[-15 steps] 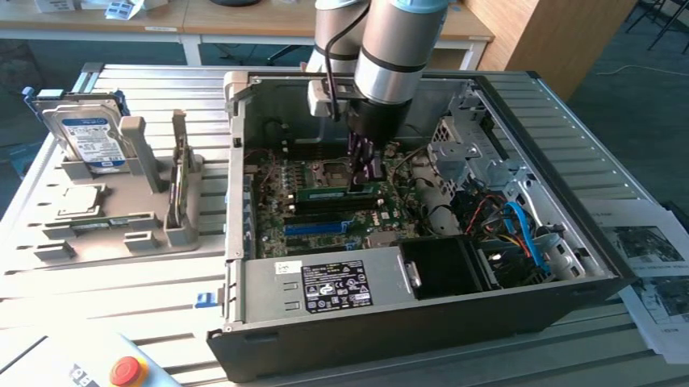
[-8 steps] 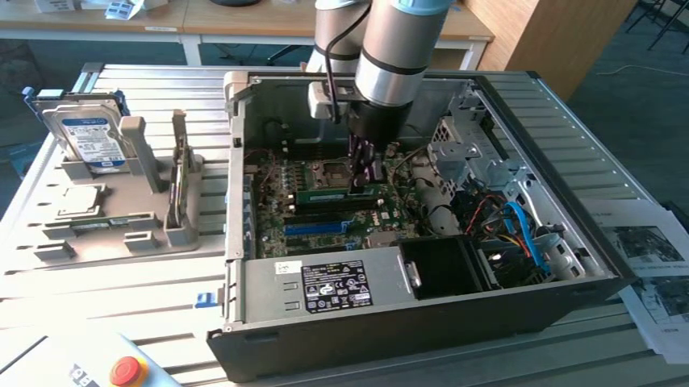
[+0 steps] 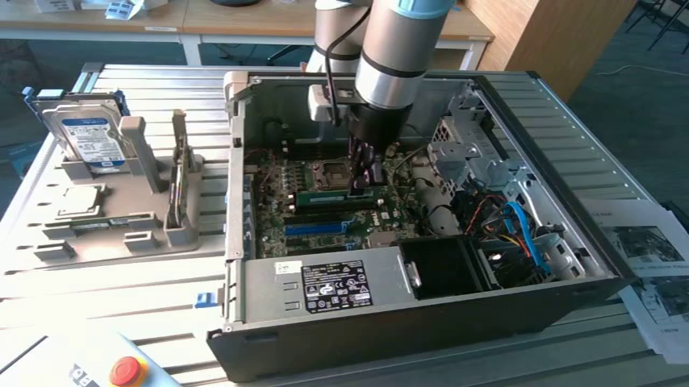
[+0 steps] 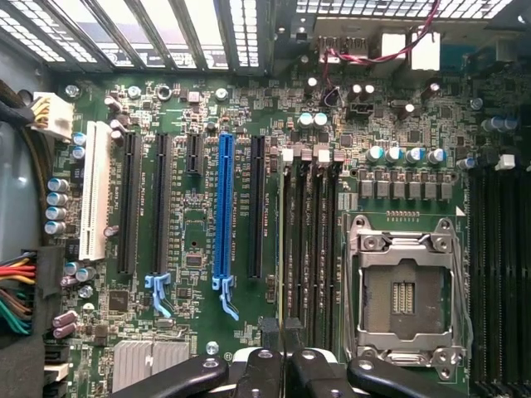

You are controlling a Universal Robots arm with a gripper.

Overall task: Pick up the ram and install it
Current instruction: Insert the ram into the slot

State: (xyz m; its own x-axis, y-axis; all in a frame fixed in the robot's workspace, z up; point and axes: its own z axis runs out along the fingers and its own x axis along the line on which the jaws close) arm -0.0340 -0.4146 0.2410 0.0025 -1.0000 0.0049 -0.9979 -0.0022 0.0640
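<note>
one hard drive (image 3: 92, 137) upright in the grey fixture (image 3: 119, 234) at the exterior view's left, well apart from the work. further right, inside the open case (image 3: 239, 161), ram (image 3: 323, 196) on edge among the memory slots (image 4: 319, 249), top edge pinched by the gripper (image 3: 364, 185), fingers (image 4: 264, 371) drawn narrow on it. likely mid-seating. could jam or crack if pushed down tilted, or off a slot's notch; could stay half-latched under uneven pressure.

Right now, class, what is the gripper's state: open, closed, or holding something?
Gripper: closed on the ram, down inside the computer case.
</note>
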